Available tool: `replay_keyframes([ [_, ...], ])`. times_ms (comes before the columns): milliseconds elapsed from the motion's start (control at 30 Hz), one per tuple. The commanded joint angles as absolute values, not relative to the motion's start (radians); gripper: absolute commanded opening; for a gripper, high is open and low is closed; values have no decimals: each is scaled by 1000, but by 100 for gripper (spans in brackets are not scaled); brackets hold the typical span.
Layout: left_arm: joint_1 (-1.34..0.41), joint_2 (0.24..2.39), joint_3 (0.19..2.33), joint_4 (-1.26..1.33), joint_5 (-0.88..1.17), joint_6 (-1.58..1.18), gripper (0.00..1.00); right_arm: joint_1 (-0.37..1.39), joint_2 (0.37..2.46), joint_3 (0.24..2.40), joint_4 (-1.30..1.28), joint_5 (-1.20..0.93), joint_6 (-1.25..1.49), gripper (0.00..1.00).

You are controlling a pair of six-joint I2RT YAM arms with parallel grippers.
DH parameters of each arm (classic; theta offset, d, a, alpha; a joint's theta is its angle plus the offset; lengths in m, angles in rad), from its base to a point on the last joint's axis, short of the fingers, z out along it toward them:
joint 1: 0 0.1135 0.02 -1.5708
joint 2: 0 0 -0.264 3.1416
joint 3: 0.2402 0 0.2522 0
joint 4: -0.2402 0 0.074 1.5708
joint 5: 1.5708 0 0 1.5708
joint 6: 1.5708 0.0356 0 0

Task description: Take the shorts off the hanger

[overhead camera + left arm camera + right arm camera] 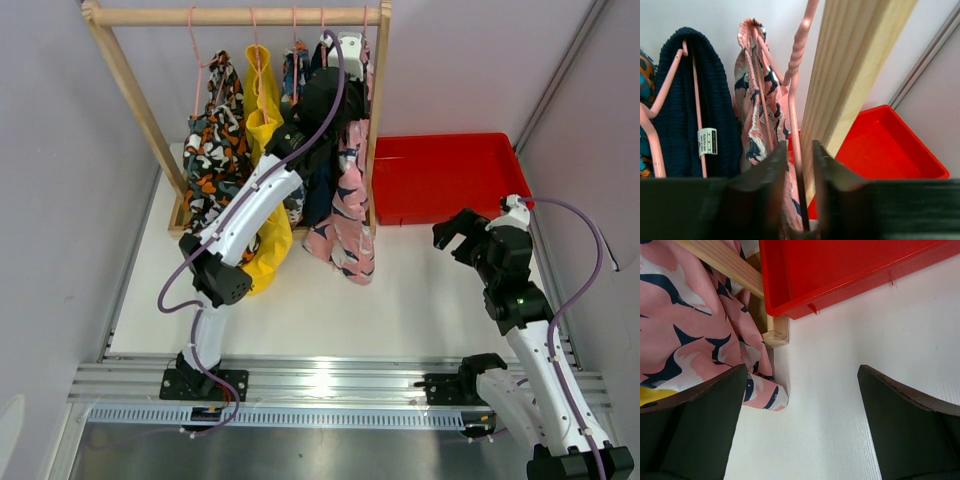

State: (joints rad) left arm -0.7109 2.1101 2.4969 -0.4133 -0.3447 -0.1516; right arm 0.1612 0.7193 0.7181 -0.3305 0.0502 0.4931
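Observation:
Several shorts hang on pink hangers from a wooden rack (240,15): camouflage (215,150), yellow (265,130), a blue-orange print (295,70), navy (318,190) and pink shorts (345,210) at the right end. My left gripper (343,48) is raised to the rail's right end. In the left wrist view its jaws (800,150) stand narrowly apart around the thin pink hanger wire (795,100) of the pink shorts (757,115), with slivers of gap showing. Navy shorts (715,100) hang just left. My right gripper (450,235) is open and empty over the table, the pink shorts' hem (685,315) at its left.
A red bin (450,180) sits on the table right of the rack, also seen in both wrist views as the red bin (880,145) and red bin (840,270). The rack's wooden post (855,65) stands close on the right of my left fingers. Grey walls flank both sides.

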Motion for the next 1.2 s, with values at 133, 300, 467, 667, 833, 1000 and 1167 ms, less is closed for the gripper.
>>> replay_keyframes([
  [133, -686, 2094, 2543, -403, -367, -120, 0, 152, 721, 712, -293, 40, 482, 99],
  [300, -686, 2008, 2582, -408, -365, -45, 0, 152, 721, 710, -285, 40, 488, 99],
  [467, -686, 1911, 2583, -399, -356, -2, 0, 152, 712, 704, -268, 23, 503, 100],
  [667, -686, 1812, 2576, -426, -376, 40, 0, 153, 681, 716, -267, 12, 518, 100],
  [833, -686, 1752, 2536, -549, -354, 14, 0, 153, 657, 752, -302, 12, 499, 100],
  [1000, -698, 1529, 2214, -692, -256, -47, 0, 155, 641, 839, -324, -153, 430, 100],
  [1167, -759, 1272, 1852, -745, -169, -55, 0, 163, 626, 926, -312, -282, 413, 99],
])
